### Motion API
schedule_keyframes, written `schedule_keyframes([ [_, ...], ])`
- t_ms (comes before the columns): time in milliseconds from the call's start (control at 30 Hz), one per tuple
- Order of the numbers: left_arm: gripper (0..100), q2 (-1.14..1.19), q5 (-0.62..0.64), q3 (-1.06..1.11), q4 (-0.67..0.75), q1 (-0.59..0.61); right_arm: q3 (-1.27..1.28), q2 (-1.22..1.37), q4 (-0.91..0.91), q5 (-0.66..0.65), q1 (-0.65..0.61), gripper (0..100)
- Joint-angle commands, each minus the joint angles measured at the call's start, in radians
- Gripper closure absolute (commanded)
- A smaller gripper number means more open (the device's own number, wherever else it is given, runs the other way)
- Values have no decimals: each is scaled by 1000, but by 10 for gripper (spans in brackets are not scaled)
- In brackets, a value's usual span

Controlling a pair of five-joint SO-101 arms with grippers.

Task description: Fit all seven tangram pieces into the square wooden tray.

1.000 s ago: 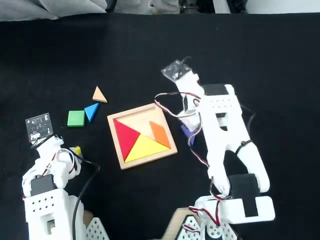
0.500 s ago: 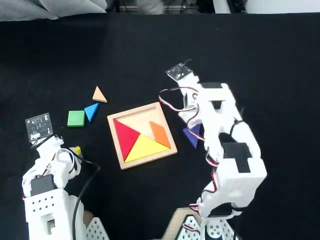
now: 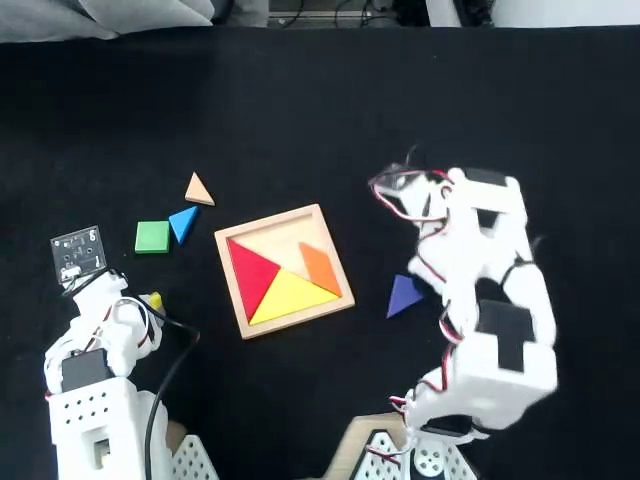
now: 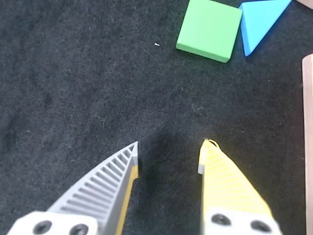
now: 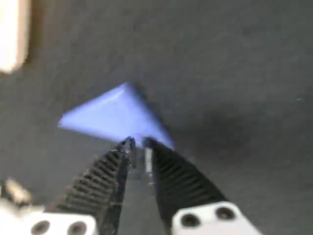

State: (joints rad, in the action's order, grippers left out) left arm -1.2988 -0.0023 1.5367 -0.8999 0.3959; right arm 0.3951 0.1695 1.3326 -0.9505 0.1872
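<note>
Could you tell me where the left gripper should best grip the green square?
Probably from straight above, since the green square lies flat: close on its two parallel sides that do not face the blue triangle, which sits close beside it.

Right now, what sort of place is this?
Probably a robotics test bench: a table draped in black cloth, a white left arm and right arm standing on it, and a wooden tray of tangram pieces.
</note>
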Motion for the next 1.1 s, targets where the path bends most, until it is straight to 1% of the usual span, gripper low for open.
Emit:
schedule_keyframes([
  [0, 791, -8, -6, -7, 15, -13, 145, -217, 72, -141, 12, 981],
  [267, 791, -8, -6, -7, 15, -13, 380, -823, 74, -255, 9, 975],
  [333, 791, -8, -6, -7, 15, -13, 415, -947, 80, -281, -14, 939],
  [400, 791, -8, -6, -7, 15, -13, 444, -1023, 94, -285, -34, 863],
  [533, 791, -8, -6, -7, 14, -10, 487, -1050, 103, -292, -97, 698],
  [600, 791, -8, -6, -7, 14, -8, 506, -1050, 103, -338, -135, 658],
  [733, 791, -8, -6, -7, 14, -7, 536, -1050, 126, -499, -187, 651],
  [800, 791, -8, -6, -7, 14, -7, 545, -1050, 104, -557, -195, 650],
  [967, 791, -8, -6, -7, 14, -8, 593, -1049, -8, -657, -190, 649],
  [1067, 791, -8, -6, -7, 14, -12, 641, -1024, -101, -675, -190, 649],
])
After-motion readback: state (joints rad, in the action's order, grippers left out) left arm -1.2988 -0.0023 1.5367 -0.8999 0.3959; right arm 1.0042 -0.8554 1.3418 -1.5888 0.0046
